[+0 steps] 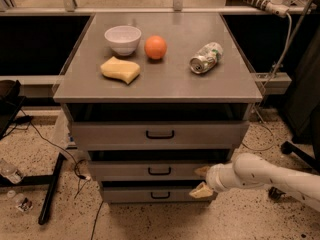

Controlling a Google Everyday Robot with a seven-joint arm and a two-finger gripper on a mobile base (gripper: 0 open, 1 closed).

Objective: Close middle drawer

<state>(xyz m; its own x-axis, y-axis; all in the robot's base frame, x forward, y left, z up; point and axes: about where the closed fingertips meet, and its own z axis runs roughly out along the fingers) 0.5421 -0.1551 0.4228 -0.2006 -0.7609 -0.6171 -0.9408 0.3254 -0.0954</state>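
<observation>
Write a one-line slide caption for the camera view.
Open gripper at the right end of the slightly open middle drawer; bowl, orange, sponge, can on the cabinet top.

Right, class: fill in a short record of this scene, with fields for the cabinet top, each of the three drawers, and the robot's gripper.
cabinet top: white bowl, orange, yellow sponge, crushed can lying on its side
top drawer: black handle, dark gap above its front
middle drawer: black centre handle, dark gap above its front, looks slightly open
bottom drawer: lowest, black handle
gripper: at the right end of the middle drawer's front, jaws apart
arm: white, reaching in from the right
</observation>
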